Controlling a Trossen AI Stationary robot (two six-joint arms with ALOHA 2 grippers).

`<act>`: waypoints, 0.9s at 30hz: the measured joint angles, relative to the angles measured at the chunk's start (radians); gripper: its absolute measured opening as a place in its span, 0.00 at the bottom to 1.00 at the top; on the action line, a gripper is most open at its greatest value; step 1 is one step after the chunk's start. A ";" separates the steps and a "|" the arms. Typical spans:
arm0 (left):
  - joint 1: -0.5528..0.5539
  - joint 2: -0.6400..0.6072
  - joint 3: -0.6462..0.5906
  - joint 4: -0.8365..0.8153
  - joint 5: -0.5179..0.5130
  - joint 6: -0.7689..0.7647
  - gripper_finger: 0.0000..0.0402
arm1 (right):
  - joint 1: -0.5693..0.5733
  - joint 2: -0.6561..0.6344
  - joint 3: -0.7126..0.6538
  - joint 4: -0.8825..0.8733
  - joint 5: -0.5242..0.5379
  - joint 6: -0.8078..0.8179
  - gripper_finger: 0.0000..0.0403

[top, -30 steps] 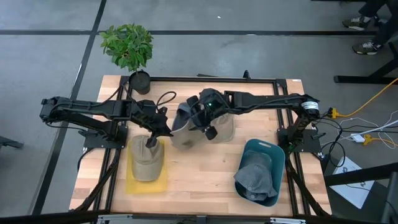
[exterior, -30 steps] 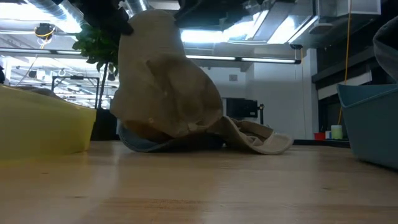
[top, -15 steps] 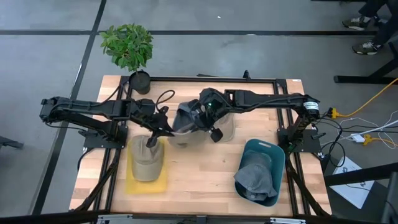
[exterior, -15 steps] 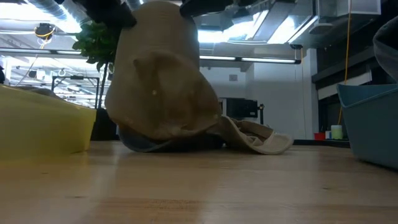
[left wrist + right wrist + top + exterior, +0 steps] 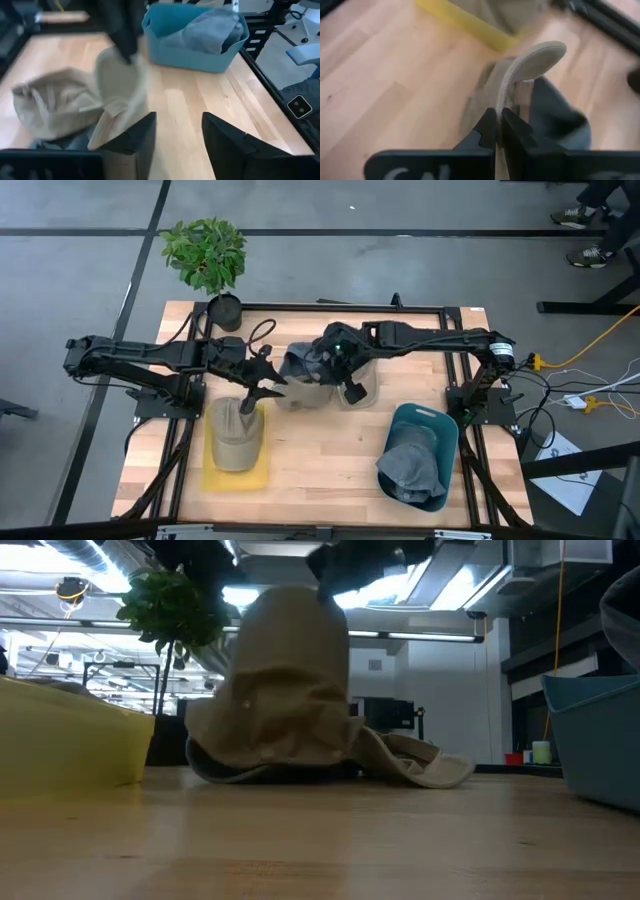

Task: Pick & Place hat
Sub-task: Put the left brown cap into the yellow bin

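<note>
Right gripper [image 5: 341,379] is over the middle of the light wooden table [image 5: 330,470], fingers pinched tight on the curved brim edge of a beige fabric cap [image 5: 290,690]; the right wrist view shows that brim [image 5: 527,62] clamped between the two dark pads. From table level the cap hangs mostly upright, its lower edge touching or just above the heap of caps [image 5: 310,380] beneath, hard to tell which. That heap holds at least one grey cap [image 5: 555,117] and another beige one [image 5: 410,760] lying flat. Left gripper [image 5: 268,383] sits just beside the heap on its left, fingers [image 5: 227,145] parted and nothing between them. Yellow rectangular tray [image 5: 235,475] at front left holds one beige cap [image 5: 233,440]. Teal plastic bin [image 5: 440,430] at front right holds grey caps [image 5: 410,465]. Potted green plant [image 5: 207,255] stands at the back left corner.
</note>
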State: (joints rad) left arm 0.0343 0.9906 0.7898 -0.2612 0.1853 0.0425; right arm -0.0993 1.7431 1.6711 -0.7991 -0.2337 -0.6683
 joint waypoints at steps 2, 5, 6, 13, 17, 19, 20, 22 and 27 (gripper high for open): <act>-0.001 -0.006 0.000 0.031 -0.023 0.063 0.41 | -0.004 -0.002 0.037 -0.040 0.054 0.030 0.03; 0.000 -0.026 0.000 0.082 -0.085 0.193 0.44 | -0.014 -0.014 0.116 -0.111 0.130 0.081 0.04; -0.001 -0.036 0.000 0.097 -0.111 0.239 0.44 | -0.020 -0.014 0.141 -0.121 0.131 0.099 0.04; -0.033 -0.109 0.000 0.158 -0.402 0.403 0.42 | -0.089 -0.017 0.264 -0.244 0.089 0.120 0.04; -0.060 -0.144 0.000 0.153 -0.525 0.407 0.42 | -0.148 -0.048 0.278 -0.278 -0.018 0.185 0.04; -0.071 -0.151 0.000 0.153 -0.542 0.409 0.41 | -0.173 -0.083 0.261 -0.271 -0.094 0.210 0.04; -0.075 -0.152 0.000 0.153 -0.543 0.408 0.42 | -0.182 -0.101 0.249 -0.262 -0.108 0.217 0.04; -0.081 -0.151 0.000 0.153 -0.543 0.408 0.42 | -0.184 -0.139 0.213 -0.231 -0.088 0.225 0.04; -0.090 -0.133 0.000 0.138 -0.544 0.406 0.41 | -0.169 -0.239 0.052 -0.073 0.019 0.307 0.04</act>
State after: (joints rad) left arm -0.0557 0.8576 0.7902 -0.1234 -0.3584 0.4488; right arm -0.2680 1.5039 1.7235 -0.8723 -0.2143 -0.3608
